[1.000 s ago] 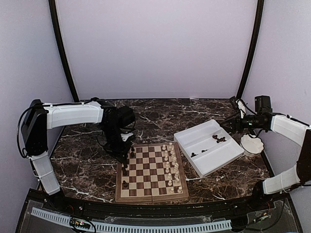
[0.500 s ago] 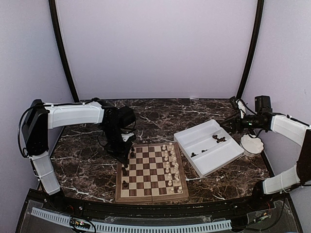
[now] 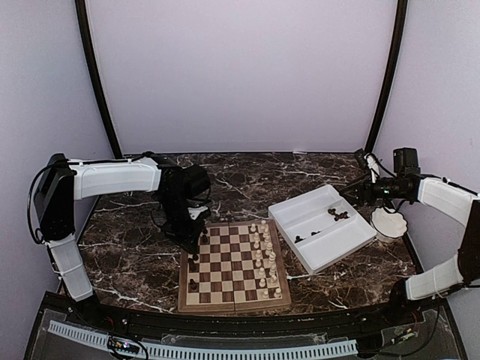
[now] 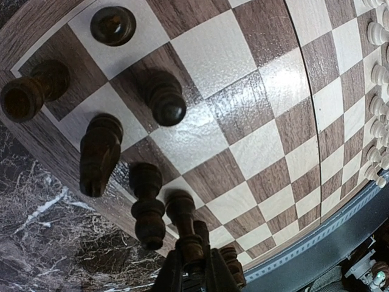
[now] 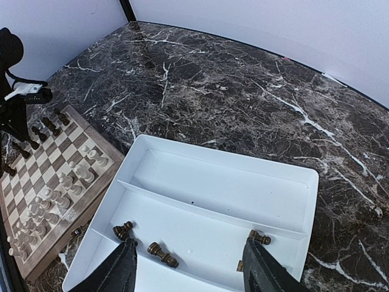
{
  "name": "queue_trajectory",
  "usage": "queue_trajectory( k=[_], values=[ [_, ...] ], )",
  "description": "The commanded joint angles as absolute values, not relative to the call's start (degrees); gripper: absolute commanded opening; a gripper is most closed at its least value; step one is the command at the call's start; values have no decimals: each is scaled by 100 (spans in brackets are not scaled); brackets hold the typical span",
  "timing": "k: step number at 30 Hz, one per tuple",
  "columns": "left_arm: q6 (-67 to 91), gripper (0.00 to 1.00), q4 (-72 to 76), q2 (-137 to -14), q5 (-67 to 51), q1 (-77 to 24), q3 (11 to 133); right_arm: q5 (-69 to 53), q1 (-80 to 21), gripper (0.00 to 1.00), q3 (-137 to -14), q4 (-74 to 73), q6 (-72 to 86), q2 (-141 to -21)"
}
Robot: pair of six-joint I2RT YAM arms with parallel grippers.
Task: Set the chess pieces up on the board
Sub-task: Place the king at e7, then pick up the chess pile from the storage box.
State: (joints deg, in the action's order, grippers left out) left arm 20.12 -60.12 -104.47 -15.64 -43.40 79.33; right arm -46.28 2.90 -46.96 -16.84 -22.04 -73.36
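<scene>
From above, the left gripper (image 3: 196, 238) hangs low over the far left corner of the board (image 3: 225, 294). Its fingertips are lost among the dark chess pieces (image 3: 193, 262) standing along the board's left files. Cream pieces (image 3: 263, 255) fill the right files. The right gripper (image 3: 351, 192) hovers over the far edge of the white divided tray (image 3: 352, 245), with a small white bowl (image 3: 388, 223) just beside it.

The left wrist view cuts its fingers (image 4: 171, 275) off at the bottom edge. They are clenched on the top of one dark piece (image 4: 184, 222), whose base meets the board near the frame. Whether it rests fully down is hard to tell.

In the right wrist view the claw is spread wide and empty above the tray's near compartment. A few dark pieces (image 5: 160, 254) lie toppled in the middle compartment, one half-hidden by a finger (image 5: 261, 271).
</scene>
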Motion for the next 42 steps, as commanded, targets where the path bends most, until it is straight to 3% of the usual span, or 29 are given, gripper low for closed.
queue_trajectory(
  k=[1,4,17,24,28,34,39,41,42],
  values=[
    [1985,10,-6253,-10406,-1589,-4384,7882,-4695,317,61,-4641,-1652,-2257,-7181],
    [1986,11,-6284,-10408,-1571,-4410,7891,-4693,317,61,-4641,-1653,-2255,-7174],
    [2013,30,-6281,-10385,-1422,-4439,7965,-4714,317,61,-4649,-1653,-2241,-7154],
    [1956,32,-6717,-10175,-1012,-4442,8671,-4705,316,61,-4800,-1734,-2183,-7217],
    [1779,36,-6803,-9989,-807,-4444,9301,-4251,317,57,-5356,-2593,-2974,-7599],
    [1432,41,-5540,-9505,-678,-4564,9407,-3093,279,49,-6037,-3535,-3574,-8419],
    [1254,43,-3406,-8933,-703,-4625,8689,-2140,-59,45,-6285,-3756,-3622,-8998],
    [1127,54,-2442,-8660,-488,-4631,8262,-1846,-292,41,-6342,-3758,-3625,-9262],
    [1150,71,-2135,-8575,-406,-4616,7919,-1767,-353,39,-6388,-3767,-3614,-9400]
  ],
)
